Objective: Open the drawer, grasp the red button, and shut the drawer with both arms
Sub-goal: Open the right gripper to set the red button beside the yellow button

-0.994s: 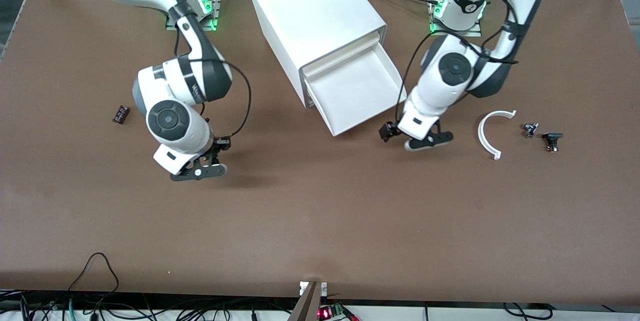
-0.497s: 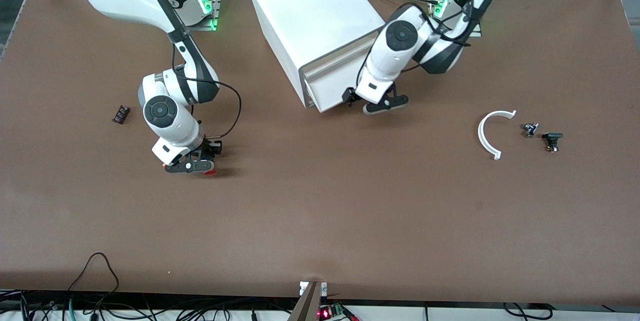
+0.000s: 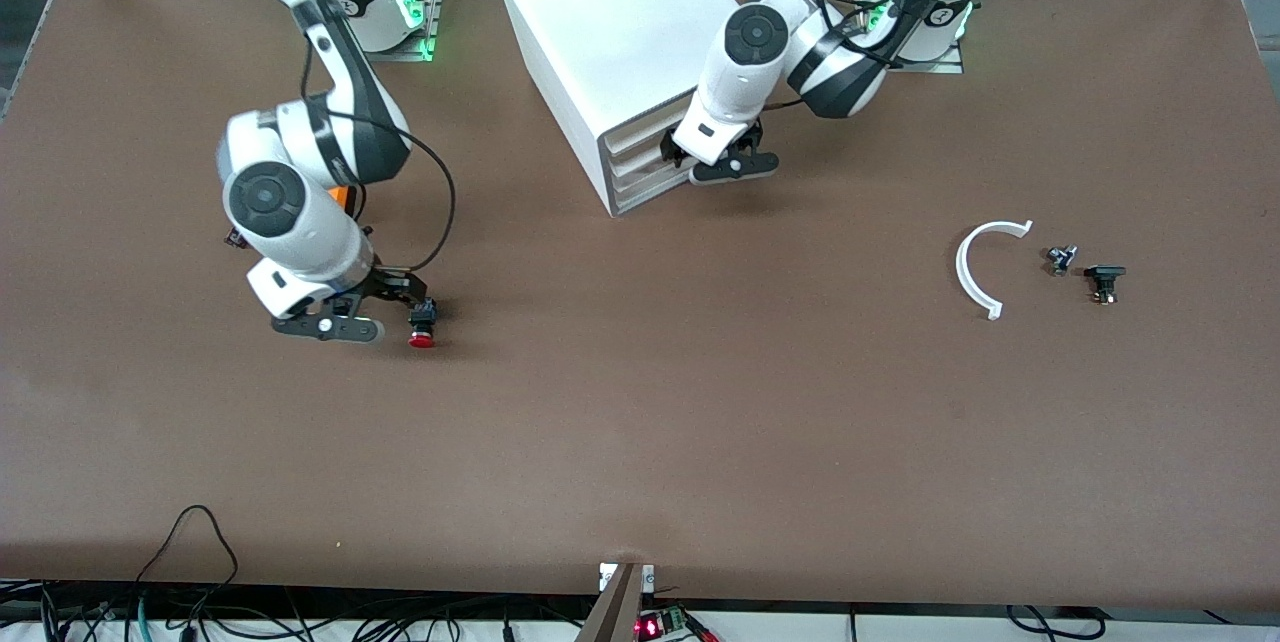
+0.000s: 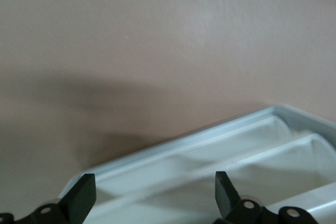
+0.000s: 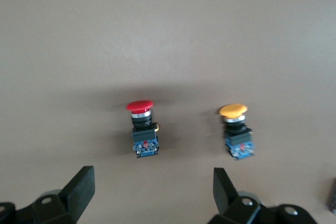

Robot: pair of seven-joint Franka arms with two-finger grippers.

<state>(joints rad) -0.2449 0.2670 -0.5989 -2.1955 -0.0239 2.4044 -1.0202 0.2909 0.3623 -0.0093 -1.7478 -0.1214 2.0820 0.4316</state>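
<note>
1. The drawer (image 3: 640,167) sits shut in the white cabinet (image 3: 620,42), upper centre of the front view.
2. The left gripper (image 3: 715,157) is at the drawer front, fingers (image 4: 81,198) spread wide, holding nothing.
3. The right gripper (image 3: 345,317), centre-left, has its fingers (image 5: 79,190) wide apart and empty.
4. The button (image 3: 422,327) lies on the tabletop (image 3: 640,422) just beside the right gripper; in the right wrist view an orange-yellow button (image 5: 237,129) lies near it.

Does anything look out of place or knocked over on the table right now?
Yes, slightly. The red button lies on its side on the bare table, not upright, in front of the open right gripper. A yellow-capped button lies tipped beside it. The cabinet sits at an angle to the table edges.
</note>
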